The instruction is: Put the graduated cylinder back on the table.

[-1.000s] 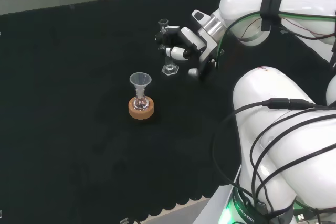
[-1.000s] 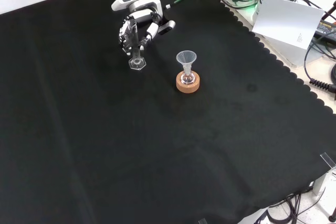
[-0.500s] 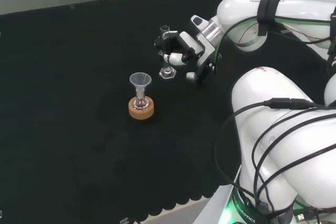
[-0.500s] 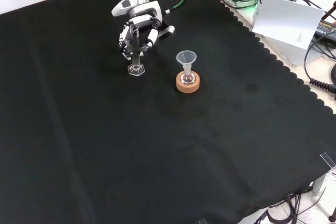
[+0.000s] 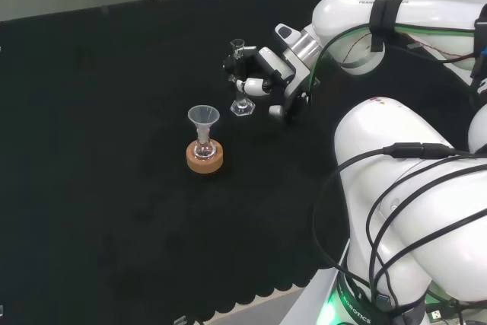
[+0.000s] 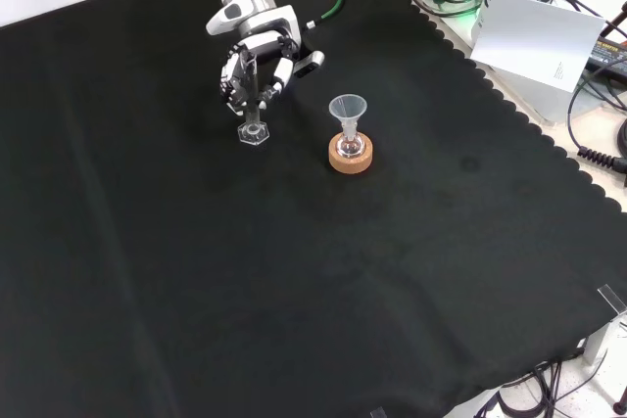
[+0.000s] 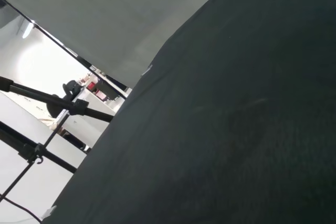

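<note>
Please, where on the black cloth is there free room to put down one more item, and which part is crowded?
Crowded: the patch where the hand holds the cylinder, with the funnel on its cork ring just right of it in the front view. Free: the cloth nearer the camera, and its whole left side.

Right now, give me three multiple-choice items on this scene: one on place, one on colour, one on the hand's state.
1. In the front view, the graduated cylinder stands where relative to the funnel?
A. left
B. right
C. inside it

2. What colour is the ring stand under the flask?
A. red
B. cork brown
C. blue

3. What is the hand doing?
A. open, clear of everything
B. shut on nothing
C. curled round the graduated cylinder

Key: 1 A, the cylinder's base sits left of the funnel; 2 B, the ring is tan cork; 3 C, the fingers wrap the cylinder's tube.
</note>
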{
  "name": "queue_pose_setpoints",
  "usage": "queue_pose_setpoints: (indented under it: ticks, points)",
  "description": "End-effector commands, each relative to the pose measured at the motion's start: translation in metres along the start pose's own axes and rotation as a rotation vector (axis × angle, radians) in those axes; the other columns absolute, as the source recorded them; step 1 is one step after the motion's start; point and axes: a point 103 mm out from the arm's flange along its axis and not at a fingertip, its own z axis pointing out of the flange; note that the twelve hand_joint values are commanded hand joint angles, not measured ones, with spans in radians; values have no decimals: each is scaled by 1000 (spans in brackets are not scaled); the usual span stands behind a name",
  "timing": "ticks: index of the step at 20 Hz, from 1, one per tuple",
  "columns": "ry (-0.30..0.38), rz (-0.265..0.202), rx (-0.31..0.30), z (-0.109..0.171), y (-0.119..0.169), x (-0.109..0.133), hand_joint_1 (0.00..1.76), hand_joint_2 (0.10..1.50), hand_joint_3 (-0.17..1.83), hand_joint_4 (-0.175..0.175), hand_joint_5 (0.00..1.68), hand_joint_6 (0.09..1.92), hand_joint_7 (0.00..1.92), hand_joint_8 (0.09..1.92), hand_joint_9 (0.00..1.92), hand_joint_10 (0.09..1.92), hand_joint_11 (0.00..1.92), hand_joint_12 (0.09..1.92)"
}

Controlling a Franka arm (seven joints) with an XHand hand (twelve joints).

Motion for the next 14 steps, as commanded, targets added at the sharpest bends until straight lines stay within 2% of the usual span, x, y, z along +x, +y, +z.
queue_pose_setpoints:
  ticks: [1,4,6,7,8,10,12,14]
  points:
    - [4,7,31,0,3,-2,1366,971,654,-73,853,924,844,759,1035,553,925,913]
    - [26,7,43,0,4,-1,1352,923,713,-79,823,940,806,773,1003,567,899,961]
    - [23,11,53,-1,4,0,1199,1032,407,-142,808,1161,786,763,1000,546,908,1009]
    - [20,14,58,-2,4,1,1159,1089,265,-159,807,1211,779,750,1004,524,904,1033]
    - [21,18,60,-3,4,1,1163,1080,223,-130,787,1125,778,712,1012,479,877,1053]
    - [27,27,62,-5,4,1,1168,909,481,-83,766,934,759,661,1013,408,796,1117]
    - [26,34,61,-7,4,0,1160,775,711,-70,746,852,735,652,998,384,735,1171]
    - [27,36,64,-9,4,0,1142,717,800,-67,709,827,714,654,975,382,680,1206]
